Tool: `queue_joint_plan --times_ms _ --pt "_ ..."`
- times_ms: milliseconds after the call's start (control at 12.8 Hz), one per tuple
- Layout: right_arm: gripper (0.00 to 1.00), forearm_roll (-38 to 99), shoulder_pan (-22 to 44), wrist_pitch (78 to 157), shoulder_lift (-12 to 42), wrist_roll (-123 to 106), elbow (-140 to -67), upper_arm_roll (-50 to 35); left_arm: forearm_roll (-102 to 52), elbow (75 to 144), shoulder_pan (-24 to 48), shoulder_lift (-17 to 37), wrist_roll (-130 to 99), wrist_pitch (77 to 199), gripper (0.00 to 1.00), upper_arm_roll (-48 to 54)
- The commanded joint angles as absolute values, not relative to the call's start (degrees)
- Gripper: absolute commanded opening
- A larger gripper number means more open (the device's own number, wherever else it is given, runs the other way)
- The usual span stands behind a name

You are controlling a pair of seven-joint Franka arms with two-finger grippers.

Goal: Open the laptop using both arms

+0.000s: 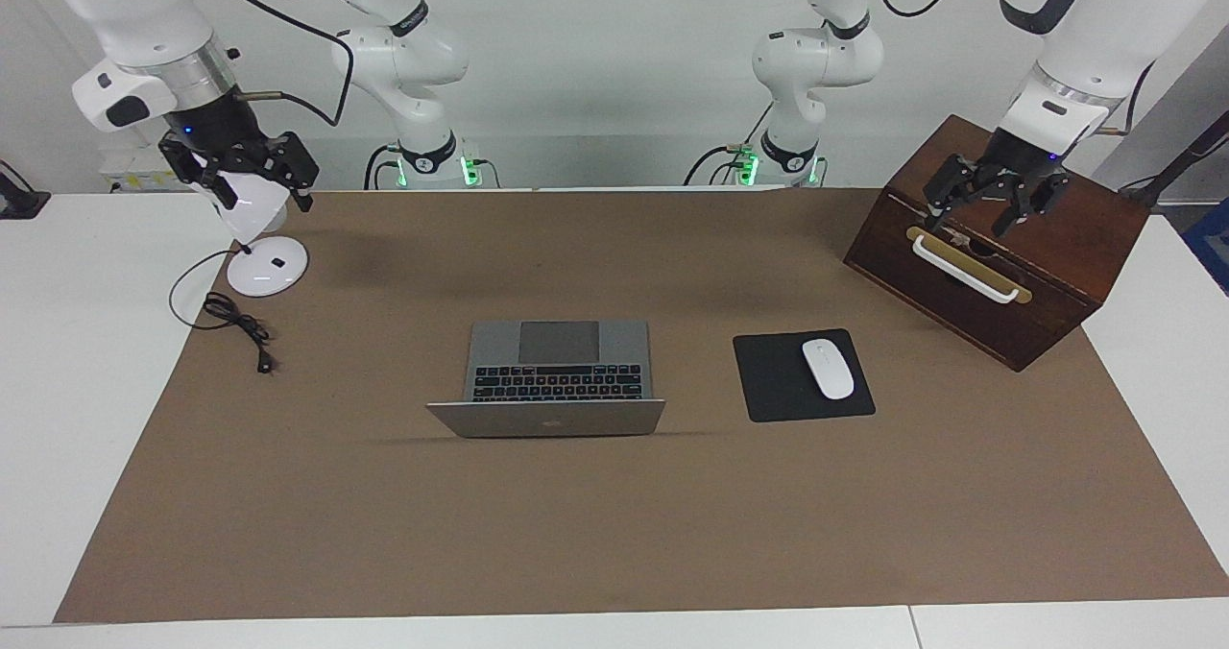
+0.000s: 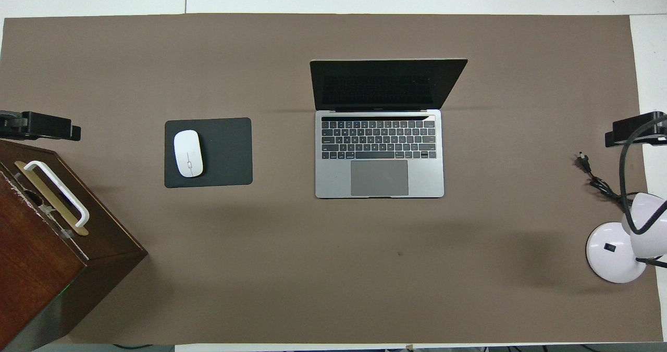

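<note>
On the table: one open laptop (image 1: 552,380), one mouse (image 1: 828,369).

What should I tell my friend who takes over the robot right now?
Left claw: open, empty, up over the wooden box.
Right claw: up by the desk lamp, holding nothing.
Laptop: mid-table on the brown mat, lid up, keyboard and dark screen showing. Neither arm touches it.
Mouse sits on its black pad beside the laptop, toward the left arm's end.
Done: laptop is open.
Left: probably nothing but parking the arms.
</note>
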State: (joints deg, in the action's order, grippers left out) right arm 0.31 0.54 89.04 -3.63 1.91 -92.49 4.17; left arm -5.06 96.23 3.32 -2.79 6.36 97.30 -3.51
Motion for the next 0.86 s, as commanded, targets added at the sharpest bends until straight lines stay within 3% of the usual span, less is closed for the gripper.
queue_joint_plan --times_ms 0,780 --pt "1.00 0.09 0.35 90.53 -4.39 3.08 -93.87 4.04 -2.99 95.44 2.99 -1.76 3.62 97.63 1.00 -2.90" --pt "1.00 0.09 0.35 90.70 -4.39 3.08 -93.87 4.04 -2.90 95.10 3.08 -1.41 -0.35 99.40 1.00 -2.81"
